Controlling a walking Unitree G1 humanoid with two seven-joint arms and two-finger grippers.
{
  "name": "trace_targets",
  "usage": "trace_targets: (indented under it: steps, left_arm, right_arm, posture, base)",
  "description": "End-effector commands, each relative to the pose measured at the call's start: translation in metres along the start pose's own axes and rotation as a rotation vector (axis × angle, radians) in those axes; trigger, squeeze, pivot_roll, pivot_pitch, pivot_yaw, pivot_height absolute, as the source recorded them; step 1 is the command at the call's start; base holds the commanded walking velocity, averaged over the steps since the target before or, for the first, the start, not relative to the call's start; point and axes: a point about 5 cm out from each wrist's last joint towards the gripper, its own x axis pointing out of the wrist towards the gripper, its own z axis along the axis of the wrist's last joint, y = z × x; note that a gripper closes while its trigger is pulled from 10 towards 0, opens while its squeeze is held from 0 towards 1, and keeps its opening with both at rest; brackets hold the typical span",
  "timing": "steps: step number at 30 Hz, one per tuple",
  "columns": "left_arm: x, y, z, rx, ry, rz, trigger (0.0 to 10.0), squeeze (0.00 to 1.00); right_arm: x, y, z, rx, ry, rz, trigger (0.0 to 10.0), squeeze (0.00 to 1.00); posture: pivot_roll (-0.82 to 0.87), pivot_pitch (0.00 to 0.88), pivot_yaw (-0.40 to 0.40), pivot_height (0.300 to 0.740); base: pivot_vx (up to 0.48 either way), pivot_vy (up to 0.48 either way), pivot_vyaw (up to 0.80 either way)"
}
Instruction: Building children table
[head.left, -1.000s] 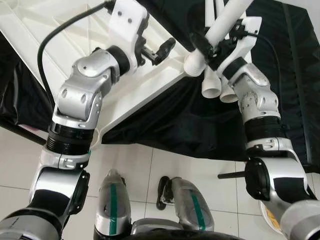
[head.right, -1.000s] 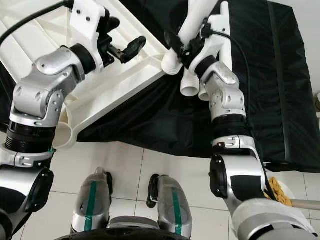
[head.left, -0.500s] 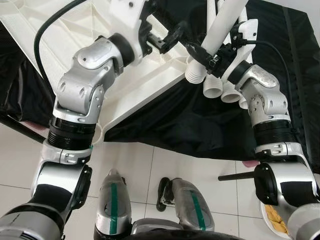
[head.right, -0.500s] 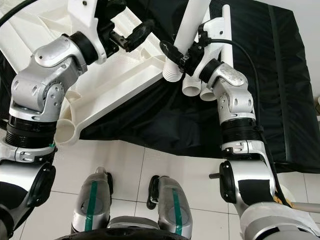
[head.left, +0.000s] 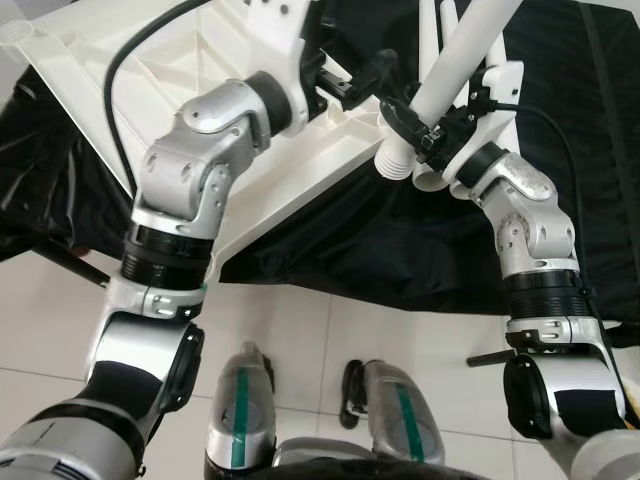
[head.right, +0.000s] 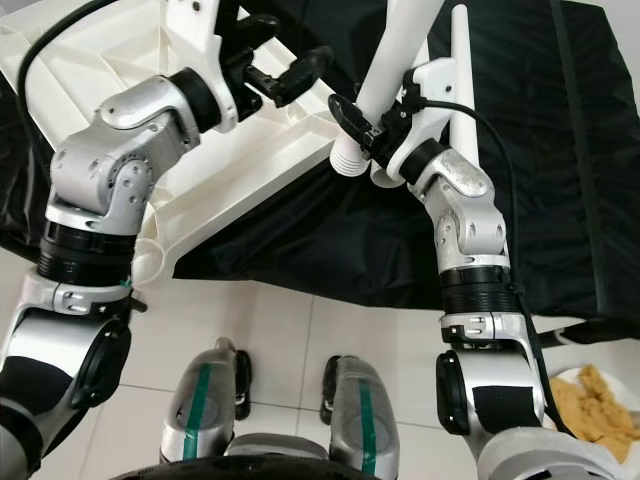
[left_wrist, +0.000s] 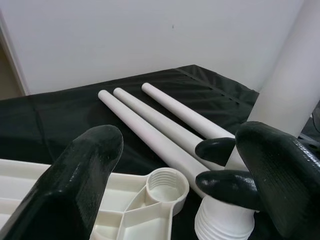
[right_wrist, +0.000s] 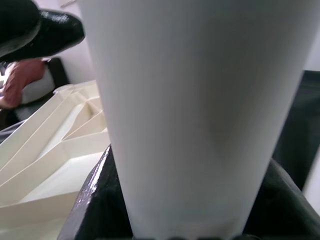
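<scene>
The white table top (head.left: 90, 100) lies underside up on the black cloth. My right gripper (head.left: 418, 118) is shut on a white leg (head.left: 462, 48), which stands steeply tilted. Its threaded end (head.left: 393, 160) hangs just off the table top's near corner. My left gripper (left_wrist: 180, 145) is open over that corner, above the round threaded socket (left_wrist: 162, 184), and nothing is between its fingers. The held leg's ribbed end (left_wrist: 225, 220) hangs beside the socket, outside it. Three spare legs (left_wrist: 150, 120) lie side by side on the cloth behind. The leg (right_wrist: 190, 100) sits between the right gripper's fingers.
The black cloth (head.left: 400, 250) drapes over a low surface and hangs to the white tiled floor (head.left: 320, 330). My own feet (head.right: 355, 420) stand at its edge. A dish of yellow stuff (head.right: 590, 395) and a black rod (head.left: 490, 355) are on the floor at the right.
My left gripper has reached rightward along the table top to the corner next to the held leg. The right gripper has swung the leg more upright. The camera has shifted.
</scene>
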Motion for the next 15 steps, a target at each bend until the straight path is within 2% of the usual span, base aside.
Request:
trace_targets:
  steps: [1, 5, 7, 10, 15]
  left_arm:
    - [0.0026, 0.0014, -0.0009, -0.022, 0.01, 0.002, 10.0, 0.0]
    - [0.0042, 0.0032, -0.0028, -0.038, 0.001, 0.017, 10.0, 0.0]
    - [0.004, 0.007, -0.0076, -0.082, 0.006, 0.033, 10.0, 0.0]
    - [0.0018, 0.0082, -0.0055, -0.066, -0.021, 0.059, 10.0, 0.0]
    - [0.0031, 0.0033, 0.0022, -0.069, -0.055, 0.036, 10.0, 0.0]
  right_arm:
    - [-0.0042, -0.0007, 0.0034, 0.017, -0.021, -0.04, 10.0, 0.0]
    - [-0.0083, -0.0003, 0.0001, 0.045, -0.017, -0.081, 10.0, 0.0]
    - [-0.0107, 0.0018, -0.0013, 0.079, -0.018, -0.109, 10.0, 0.0]
    - [-0.0115, 0.0042, -0.0023, 0.105, -0.012, -0.113, 10.0, 0.0]
    - [-0.0096, 0.0084, -0.0033, 0.118, 0.001, -0.083, 10.0, 0.0]
  posture:
    - [-0.02, 0.0, 0.079, 0.74]
    - [-0.02, 0.0, 0.077, 0.74]
    - [-0.02, 0.004, 0.069, 0.74]
    - [-0.01, 0.0, 0.039, 0.74]
    - [0.02, 0.0, 0.014, 0.74]
  base:
    - [0.0, 0.0, 0.0]
    - [0.0, 0.0, 0.0]
    - [0.0, 0.0, 0.0]
    - [0.0, 0.0, 0.0]
    - [0.0, 0.0, 0.0]
